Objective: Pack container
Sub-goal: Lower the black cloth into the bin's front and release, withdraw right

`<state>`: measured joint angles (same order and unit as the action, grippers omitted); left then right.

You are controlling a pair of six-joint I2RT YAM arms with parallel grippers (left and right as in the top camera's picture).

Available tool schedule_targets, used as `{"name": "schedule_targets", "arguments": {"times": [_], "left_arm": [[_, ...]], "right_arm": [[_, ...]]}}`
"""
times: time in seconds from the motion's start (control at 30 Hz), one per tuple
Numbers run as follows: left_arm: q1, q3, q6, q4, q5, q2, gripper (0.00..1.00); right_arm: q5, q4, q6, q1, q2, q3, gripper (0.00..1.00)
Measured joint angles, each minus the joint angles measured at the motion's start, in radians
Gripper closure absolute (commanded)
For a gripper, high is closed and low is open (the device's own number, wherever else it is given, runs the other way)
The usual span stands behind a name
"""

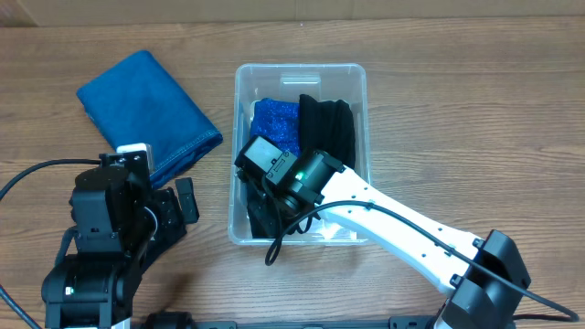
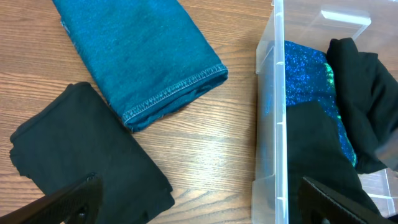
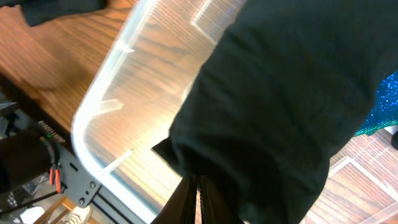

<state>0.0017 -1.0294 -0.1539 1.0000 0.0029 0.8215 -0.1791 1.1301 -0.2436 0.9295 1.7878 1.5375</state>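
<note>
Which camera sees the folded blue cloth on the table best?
The overhead view: almost the whole folded blue cloth shows, left of the container. The left wrist view is closer but cuts off its top. The right wrist view misses it.

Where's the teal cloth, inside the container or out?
Out: the teal cloth lies folded on the table beside the container, apart from it.

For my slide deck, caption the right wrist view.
Right gripper pinches a black cloth at the clear container's corner.
</note>
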Motion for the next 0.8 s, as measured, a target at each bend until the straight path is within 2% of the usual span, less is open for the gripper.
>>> {"name": "schedule_targets", "arguments": {"times": [0.2, 0.27, 0.3, 0.33, 0.37, 0.43, 0.53, 0.63, 0.7, 0.8], "left_arm": [[0.000, 0.000, 0.000, 0.000, 0.000, 0.000, 0.00], [0.000, 0.000, 0.000, 0.000, 0.000, 0.000, 0.00], [0.000, 0.000, 0.000, 0.000, 0.000, 0.000, 0.00], [0.000, 0.000, 0.000, 0.000, 0.000, 0.000, 0.00], [0.000, 0.000, 0.000, 0.000, 0.000, 0.000, 0.00], [0.000, 0.000, 0.000, 0.000, 0.000, 0.000, 0.00], [0.000, 0.000, 0.000, 0.000, 0.000, 0.002, 0.00], [0.000, 0.000, 0.000, 0.001, 0.000, 0.002, 0.00], [0.000, 0.000, 0.000, 0.001, 0.000, 0.003, 0.00], [0.000, 0.000, 0.000, 0.002, 0.000, 0.004, 0.00]], "right_arm": [[-0.013, -0.168, -0.014, -0.001, 0.006, -0.191, 0.91], [-0.027, -0.208, -0.017, -0.008, 0.006, -0.240, 0.87], [-0.032, -0.214, -0.018, -0.013, 0.006, -0.261, 0.83], [-0.035, -0.218, -0.018, -0.013, 0.007, -0.275, 0.75], [-0.040, -0.224, -0.015, -0.012, 0.007, -0.283, 0.62], [-0.044, -0.256, -0.017, -0.011, 0.007, -0.287, 0.48], [-0.041, -0.300, -0.016, -0.011, 0.007, -0.288, 0.42], [0.054, -0.244, -0.017, -0.011, 0.007, -0.255, 0.39], [0.144, -0.146, -0.018, -0.011, 0.009, -0.159, 0.35], [0.264, -0.087, -0.017, -0.028, -0.013, 0.016, 0.30]]}}
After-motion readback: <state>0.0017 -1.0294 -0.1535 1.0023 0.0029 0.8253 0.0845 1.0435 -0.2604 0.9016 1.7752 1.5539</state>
